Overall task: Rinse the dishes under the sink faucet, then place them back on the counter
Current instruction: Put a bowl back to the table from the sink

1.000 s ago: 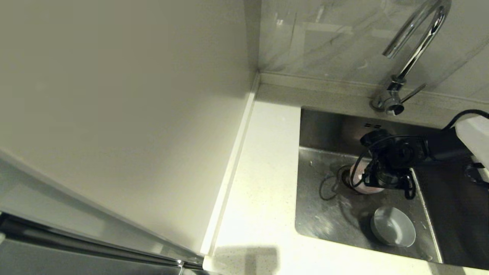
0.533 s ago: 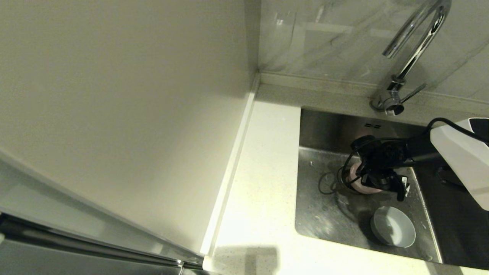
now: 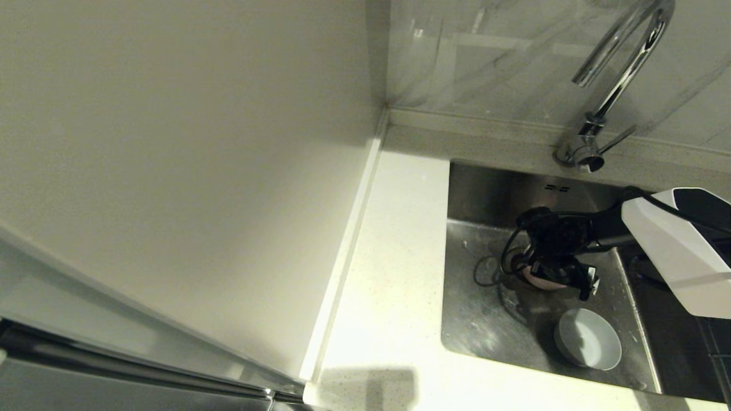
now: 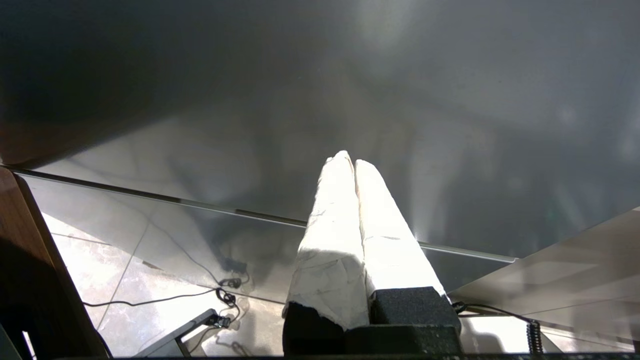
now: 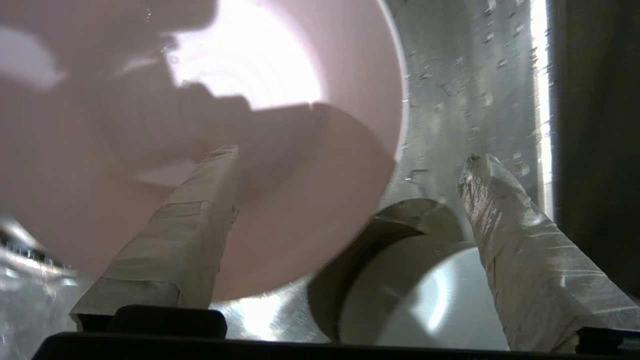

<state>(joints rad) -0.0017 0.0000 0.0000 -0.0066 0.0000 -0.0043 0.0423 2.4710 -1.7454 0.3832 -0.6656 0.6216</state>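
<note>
Pale pink bowl (image 5: 150,150) upright on steel sink (image 3: 480,319) floor near drain; blue-white bowl (image 3: 587,339) upright nearer front rim. Chrome gooseneck faucet (image 3: 611,85) behind, on white speckled counter (image 3: 388,285).

The left end effector (image 4: 354,167) hangs with its taped fingers (image 4: 330,240) pressed together in front of a glossy grey panel.
</note>
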